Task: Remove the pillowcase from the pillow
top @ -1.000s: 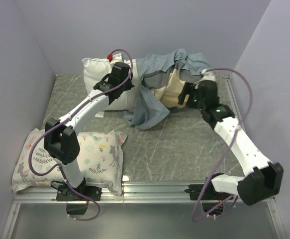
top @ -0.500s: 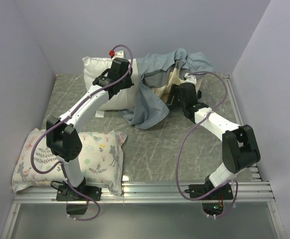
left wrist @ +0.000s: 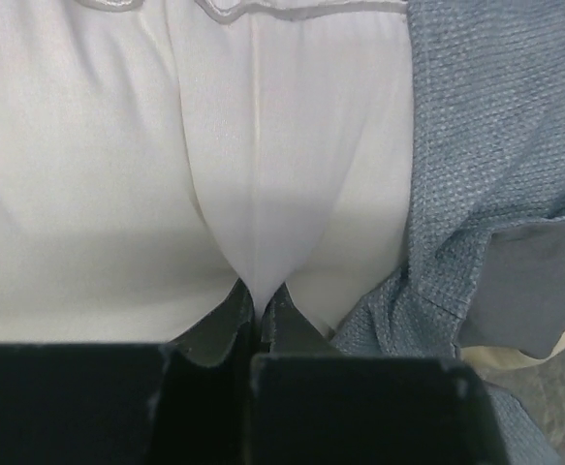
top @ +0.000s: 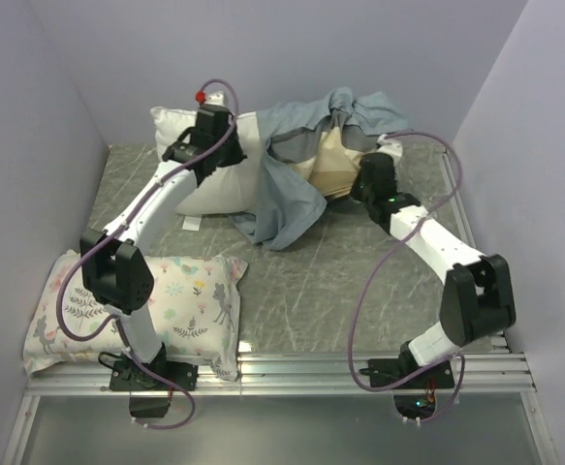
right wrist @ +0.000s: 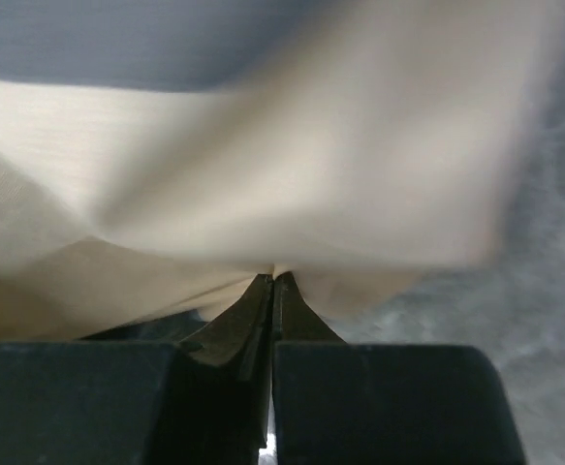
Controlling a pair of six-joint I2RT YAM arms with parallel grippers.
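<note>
Top external view: printed pillow lay at near-left corner; left gripper pinched pillow, right gripper pinched pillowcase, both fully closed.

No text, brand or number is readable in any view. The small white tag at the pillow's six o'clock edge is illegible.

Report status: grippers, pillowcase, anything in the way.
Left gripper shut on pillow, right gripper shut on pillowcase. Pillowcase partly off, bunched at pillow's right end. Printed pillow near left base, apart from both.
</note>
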